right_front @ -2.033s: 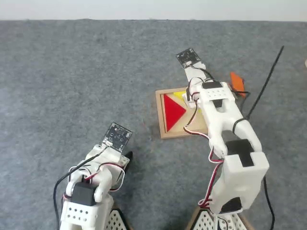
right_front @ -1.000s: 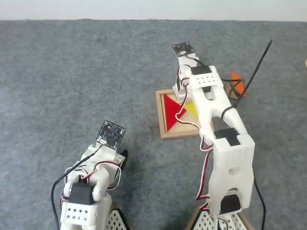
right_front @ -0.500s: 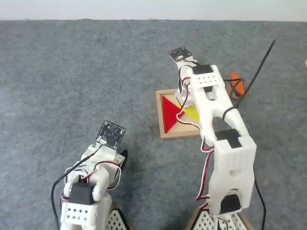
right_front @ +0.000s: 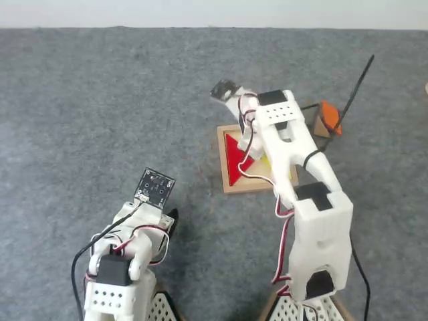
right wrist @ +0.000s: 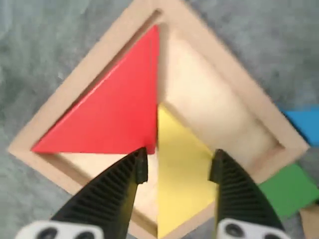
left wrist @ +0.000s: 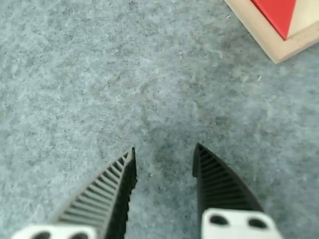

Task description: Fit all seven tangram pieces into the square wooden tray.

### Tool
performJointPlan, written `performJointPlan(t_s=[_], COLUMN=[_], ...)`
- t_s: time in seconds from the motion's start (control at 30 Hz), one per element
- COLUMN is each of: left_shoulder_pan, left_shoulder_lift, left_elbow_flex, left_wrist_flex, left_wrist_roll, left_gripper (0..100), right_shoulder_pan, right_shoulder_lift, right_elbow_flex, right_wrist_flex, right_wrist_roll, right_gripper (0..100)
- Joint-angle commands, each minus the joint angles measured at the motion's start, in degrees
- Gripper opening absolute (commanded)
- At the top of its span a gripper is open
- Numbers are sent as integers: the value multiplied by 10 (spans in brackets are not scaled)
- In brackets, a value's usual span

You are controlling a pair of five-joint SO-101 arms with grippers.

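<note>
Wooden tray sits right of the middle of the worktop. It holds a red triangle and a yellow triangle set edge to edge, leaving the bare wood as two separate gaps. The right pincer hangs spread and empty over the yellow one. A blue piece and a green piece lie just outside the rim, handy for a pick. The left pincer, also spread, hovers over bare worktop toward the near edge.
</note>
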Motion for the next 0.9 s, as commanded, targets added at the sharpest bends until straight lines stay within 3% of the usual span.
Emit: performJointPlan(t_s=[0.0,0.1,0.4,0.47,0.6,0.87], left_shoulder_pan=[-4,-4,-5,-5,-6,-5], left_shoulder_lift=[-11,-11,-11,-11,-11,-11], left_elbow_flex=[-7,-7,-7,-7,-7,-7], left_wrist_flex=[4,4,4,4,4,4], left_wrist_roll=[4,4,4,4,4,4], left_gripper=[183,183,183,183,183,183], right_shoulder_pan=[6,8,17,21,22,22], right_shoulder_lift=[0,13,100,113,132,144], right_elbow_flex=[-64,-76,-97,-108,-129,-175], right_wrist_flex=[44,61,68,69,90,150], right_wrist_roll=[71,124,171,171,172,185], right_gripper=[325,381,375,314,99,41])
